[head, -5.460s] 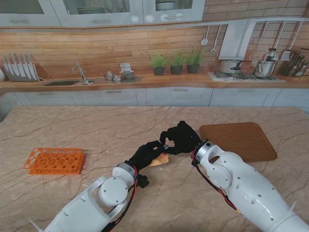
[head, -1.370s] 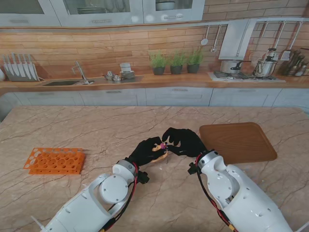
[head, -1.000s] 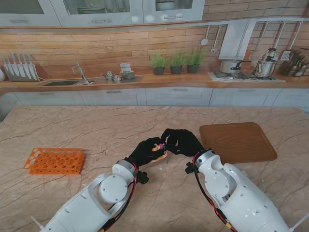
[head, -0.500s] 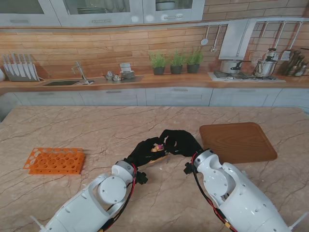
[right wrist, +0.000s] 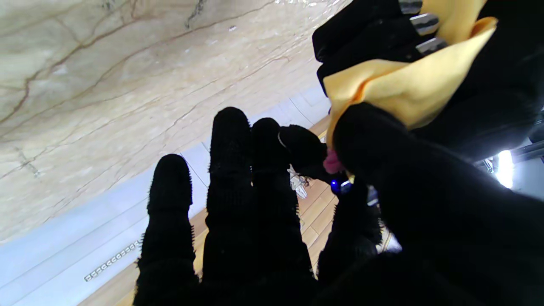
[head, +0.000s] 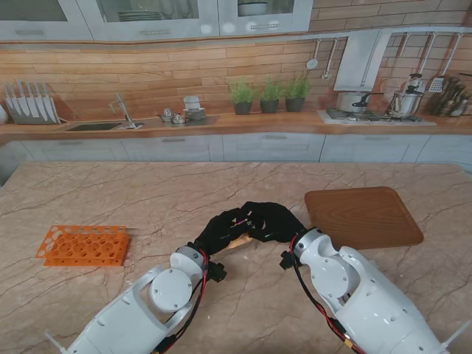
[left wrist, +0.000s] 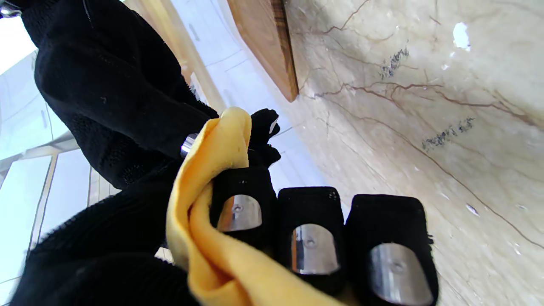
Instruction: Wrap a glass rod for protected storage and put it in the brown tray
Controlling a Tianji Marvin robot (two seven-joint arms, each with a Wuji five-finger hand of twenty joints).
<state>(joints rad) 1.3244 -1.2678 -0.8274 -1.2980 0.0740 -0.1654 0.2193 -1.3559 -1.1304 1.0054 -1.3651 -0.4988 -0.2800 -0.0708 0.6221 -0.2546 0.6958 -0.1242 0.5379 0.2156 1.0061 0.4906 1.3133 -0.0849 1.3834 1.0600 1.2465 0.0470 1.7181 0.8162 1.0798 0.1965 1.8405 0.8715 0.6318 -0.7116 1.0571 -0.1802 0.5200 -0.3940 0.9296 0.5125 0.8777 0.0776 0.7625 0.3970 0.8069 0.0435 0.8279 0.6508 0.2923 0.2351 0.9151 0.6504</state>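
1. Wrapping is the step in hand: the left hand (head: 223,230) is closed around a bunched yellow cloth (left wrist: 212,199), and the right hand (head: 271,220) meets it from the right, thumb pressed on the cloth's edge with the other fingers fairly straight. Whether the right hand truly grips anything I cannot tell.

2. The bundle sits between the two hands, over the marble table (head: 147,192) near the middle and nearer to me than the brown tray (head: 365,214), which lies just to the right and holds nothing visible.

3. To do this well, I judge the left hand should hold the bundle steady while the right draws the loose flap snugly over the exposed end, without squeezing hard (glass under cloth will not forgive a pinch or a twist).

4. Keep the fold taut, so the cloth does not spring open on the way to the tray.

5. The glass rod itself is almost wholly hidden. A small metallic tip (left wrist: 185,145) shows at the cloth's edge in the left wrist view, and a pinkish bit (right wrist: 331,162) by the right thumb; whether either is the rod is unclear.

6. Its long axis therefore cannot be read with certainty; judging by the bundle's shape, it probably runs roughly left to right between the hands.
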